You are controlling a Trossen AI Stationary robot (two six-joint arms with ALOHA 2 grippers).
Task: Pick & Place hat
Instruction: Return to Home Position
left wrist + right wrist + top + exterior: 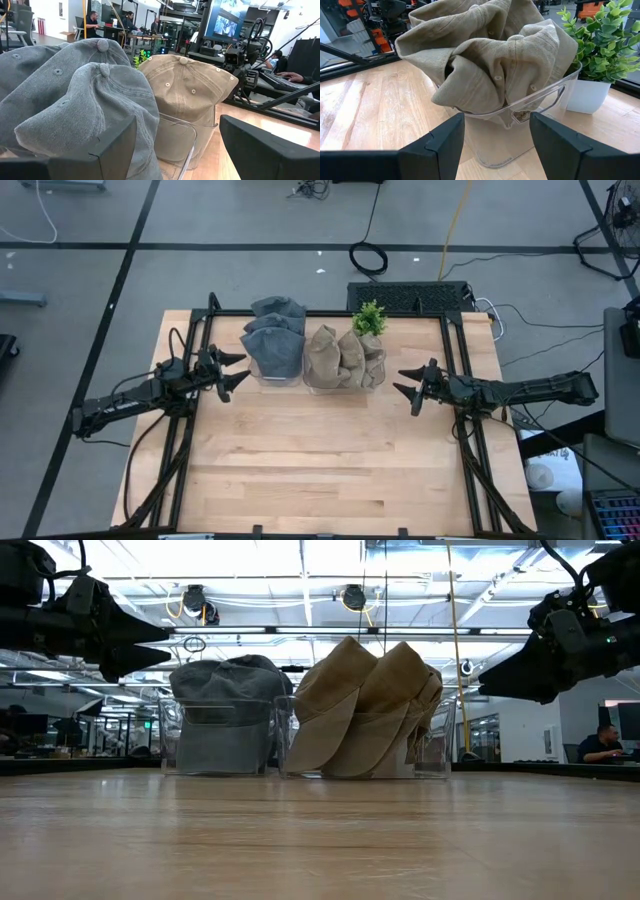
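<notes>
Blue caps (276,340) heaped in the left clear bin (220,755), at 12 o'clock on the surface (320,470). Left gripper (240,370), released and empty, hangs at the bin's 9 o'clock. Right gripper (403,388), also released, hangs at 3 o'clock of the tan caps (345,358). Risk: a withdrawing finger could snag the overfull heap.

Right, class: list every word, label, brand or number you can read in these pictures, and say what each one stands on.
No text can be read anywhere.
Blue caps and tan caps: no print or logo shows.
White pot: no label shows.
Screen in the room behind: too blurred to read.
Keyboard beside the table: keys too small to read.
</notes>
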